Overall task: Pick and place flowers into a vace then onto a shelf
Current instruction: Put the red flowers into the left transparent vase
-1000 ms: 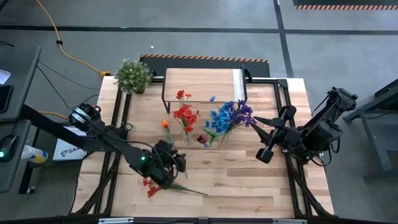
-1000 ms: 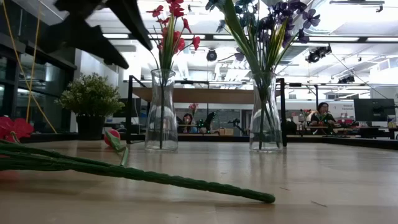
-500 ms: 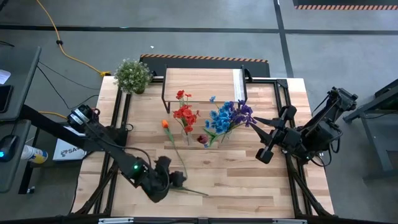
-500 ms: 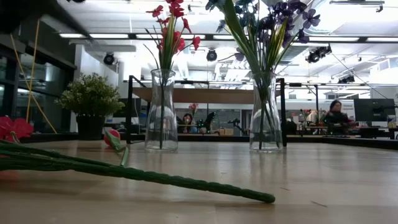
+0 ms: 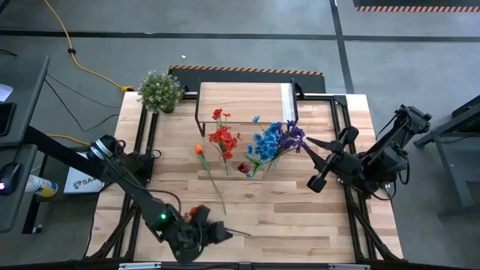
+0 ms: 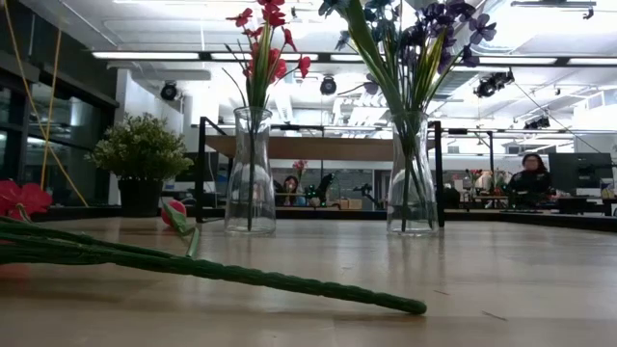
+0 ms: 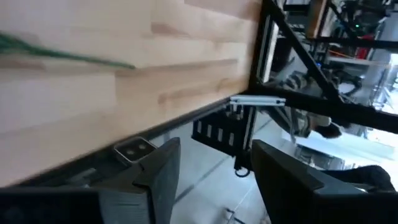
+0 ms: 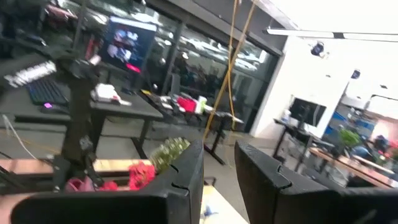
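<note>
A loose red flower lies flat on the table near its front edge, its green stem pointing right and its blooms mostly hidden under my left arm in the high view. My left gripper hovers open over the table's near edge beside that stem, touching nothing. An orange flower lies loose near the middle. One glass vase holds red flowers, another holds blue and purple flowers. The shelf stands behind them. My right gripper waits raised at the right, slightly open with nothing between its fingers.
A bushy potted plant stands at the far left corner. A small dark red bloom leans out of the blue and purple flowers' vase. Bare planks stretch across the table's near right part. Black frame rails run along both sides.
My left gripper has swung from above the orange flower's stem toward the table's near edge and rolled about its own axis, leaving the low view. The red flower lies exactly where it was.
</note>
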Available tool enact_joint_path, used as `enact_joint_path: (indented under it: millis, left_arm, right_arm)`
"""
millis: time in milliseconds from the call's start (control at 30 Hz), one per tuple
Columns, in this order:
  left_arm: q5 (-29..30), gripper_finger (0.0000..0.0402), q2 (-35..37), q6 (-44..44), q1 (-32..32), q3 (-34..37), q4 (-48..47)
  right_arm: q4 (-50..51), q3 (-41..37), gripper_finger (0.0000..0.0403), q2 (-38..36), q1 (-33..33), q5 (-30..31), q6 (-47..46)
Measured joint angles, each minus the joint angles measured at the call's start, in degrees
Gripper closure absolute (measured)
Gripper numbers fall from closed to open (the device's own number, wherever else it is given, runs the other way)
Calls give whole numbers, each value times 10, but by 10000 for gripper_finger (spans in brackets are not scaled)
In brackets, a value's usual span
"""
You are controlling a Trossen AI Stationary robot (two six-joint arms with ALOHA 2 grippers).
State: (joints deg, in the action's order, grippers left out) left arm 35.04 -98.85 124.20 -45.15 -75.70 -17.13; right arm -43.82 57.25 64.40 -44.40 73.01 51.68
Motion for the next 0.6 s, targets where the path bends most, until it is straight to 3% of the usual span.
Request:
enact_joint_path:
  millis: [167, 400, 600]
  left_arm:
    - [-3, 196, -61, 23, -3, -116, -91]
    - [-32, 202, -154, 122, -7, -261, -200]
    - [-64, 202, -221, 223, -3, -325, -270]
  right_arm:
    - [17, 0, 320, 0, 0, 35, 3]
    - [25, 0, 320, -2, -1, 62, 79]
    - [53, 0, 320, -36, -11, 72, 87]
